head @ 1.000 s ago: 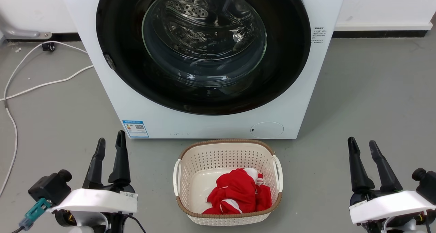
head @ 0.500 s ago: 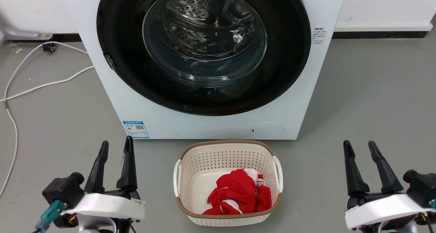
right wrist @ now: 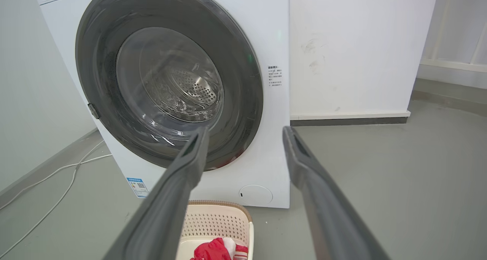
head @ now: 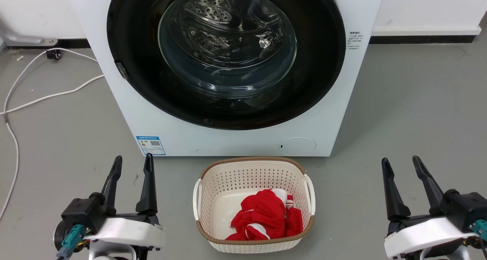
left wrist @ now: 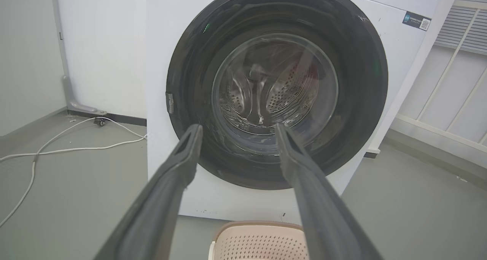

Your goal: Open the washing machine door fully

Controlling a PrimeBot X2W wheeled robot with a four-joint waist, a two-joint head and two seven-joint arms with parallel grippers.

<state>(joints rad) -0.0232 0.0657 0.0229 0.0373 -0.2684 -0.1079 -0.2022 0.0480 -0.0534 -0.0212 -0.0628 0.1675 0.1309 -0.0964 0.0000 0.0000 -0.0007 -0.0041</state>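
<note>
You had the washing machine (head: 236,138) at 12 o'clock in the head view, a white box standing on the grey floor (head: 411,111). The washing machine door (head: 319,62) lay shut, flush against the front, its glossy black rim nearly as wide as the machine and the steel drum showing through its clear glass bowl. A small grey tab (head: 121,70) sat on that rim at about 9 o'clock. Your left gripper (head: 133,157) hung at 7 o'clock, its two dark fingers spread and holding nothing, well apart from the door. Your right gripper (head: 400,159) hung at 5 o'clock, likewise spread and empty, with nothing between its fingers but floor. At 6 o'clock, between the two grippers and just in front of the machine, stood a cream perforated basket (head: 253,168) with a red and white garment (head: 266,214) bunched in it. Low on the machine's front you had a blue label (head: 150,145) at 7 o'clock and a round cap (head: 297,146) at 5 o'clock. A white cable (head: 45,96) trailed over the floor at 9 o'clock.
</note>
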